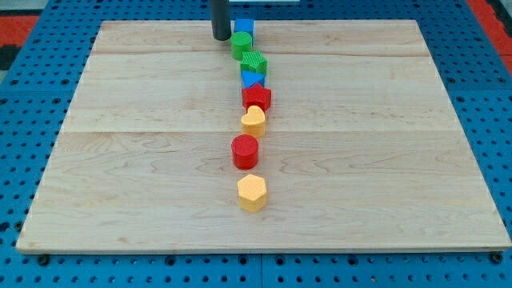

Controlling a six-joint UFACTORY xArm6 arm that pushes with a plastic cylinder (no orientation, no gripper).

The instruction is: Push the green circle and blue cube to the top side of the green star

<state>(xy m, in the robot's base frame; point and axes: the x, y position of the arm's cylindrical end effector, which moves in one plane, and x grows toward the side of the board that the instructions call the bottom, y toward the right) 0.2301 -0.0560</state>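
The green star (254,63) sits near the top middle of the wooden board (120,160). The green circle (242,44) touches its upper left side. The blue cube (244,27) sits just above the green circle, at the board's top edge. My tip (221,37) stands just left of the blue cube and the green circle, close to both.
Below the green star runs a column of blocks: a blue triangle (252,79), a red star (257,98), a yellow heart (254,121), a red cylinder (246,151) and a yellow hexagon (252,192). A blue pegboard (24,96) surrounds the board.
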